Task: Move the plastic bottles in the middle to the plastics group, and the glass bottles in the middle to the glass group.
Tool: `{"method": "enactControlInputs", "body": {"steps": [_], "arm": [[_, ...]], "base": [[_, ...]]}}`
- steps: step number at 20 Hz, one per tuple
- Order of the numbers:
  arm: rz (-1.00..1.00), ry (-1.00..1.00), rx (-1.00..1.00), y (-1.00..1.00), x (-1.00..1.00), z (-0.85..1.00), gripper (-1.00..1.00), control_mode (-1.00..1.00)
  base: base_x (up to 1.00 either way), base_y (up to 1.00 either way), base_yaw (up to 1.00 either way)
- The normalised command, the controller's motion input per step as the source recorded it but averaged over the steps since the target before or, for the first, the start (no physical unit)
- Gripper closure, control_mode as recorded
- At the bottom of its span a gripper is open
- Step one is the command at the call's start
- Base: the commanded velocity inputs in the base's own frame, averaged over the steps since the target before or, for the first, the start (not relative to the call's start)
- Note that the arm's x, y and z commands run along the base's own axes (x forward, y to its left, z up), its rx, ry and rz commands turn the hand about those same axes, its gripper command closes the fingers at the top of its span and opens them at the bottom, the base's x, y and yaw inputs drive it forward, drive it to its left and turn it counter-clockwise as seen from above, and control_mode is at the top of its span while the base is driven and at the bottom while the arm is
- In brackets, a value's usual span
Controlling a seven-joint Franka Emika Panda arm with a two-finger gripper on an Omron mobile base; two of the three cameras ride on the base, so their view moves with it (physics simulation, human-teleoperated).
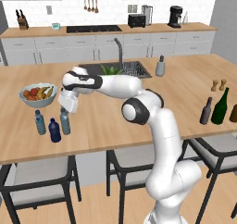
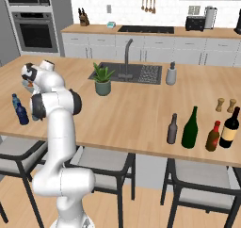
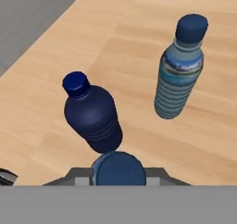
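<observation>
You are looking at three small bottles standing upright near the counter's (image 1: 115, 121) front edge: a pale-blue water bottle (image 1: 40, 122) on the outside, a dark navy bottle (image 1: 54, 130) in the middle and slightly forward, and a second pale-blue bottle (image 1: 65, 121) directly under the gripper (image 1: 67, 108). In the hand view the gripper is sitting closed down on that second bottle's blue cap (image 3: 118, 168), with the navy bottle (image 3: 92, 114) just beside it and the other pale-blue bottle (image 3: 179, 75) a little apart. That far bottle is wearing a blue-and-white band around its shoulder, but no lettering on it is coming through legibly; the navy one is showing no label at all. Far along the counter, the right base view is giving you four larger bottles in a row near the front edge: a slim dark brown bottle (image 2: 172, 128), a tall green wine bottle (image 2: 190, 127), an amber bottle with a red cap (image 2: 213, 135) and a dark bottle with a pale label (image 2: 230, 127), whose print is too small to read. Two wooden shakers (image 2: 225, 104) are standing behind that row. One fruit bowl (image 1: 38, 95) is sitting behind the small bottles, and one potted plant (image 2: 102, 79) is standing beside the sink (image 2: 139, 73).
</observation>
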Motion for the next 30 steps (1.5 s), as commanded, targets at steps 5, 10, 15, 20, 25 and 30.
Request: {"method": "enactControlInputs", "body": {"steps": [5,10,15,20,25,30], "arm": [[0.00,-0.14,0.00,0.00,0.00,0.00,1.00,-1.00],[0.00,-0.15,0.00,0.00,0.00,0.00,1.00,-1.00],[0.00,-0.10,0.05,0.00,0.00,-0.02,1.00,-1.00],[0.02,0.00,0.13,0.00,0.00,-0.01,1.00,-1.00],[0.01,0.03,0.04,0.00,0.00,0.00,1.00,-1.00],[0.00,0.09,0.00,0.00,0.00,-0.08,1.00,-1.00]], "base": [[0.00,0.00,0.00],[0.00,0.00,0.00],[0.00,0.00,0.00],[0.00,0.00,0.00],[0.00,0.00,0.00],[0.00,0.00,0.00]]}}
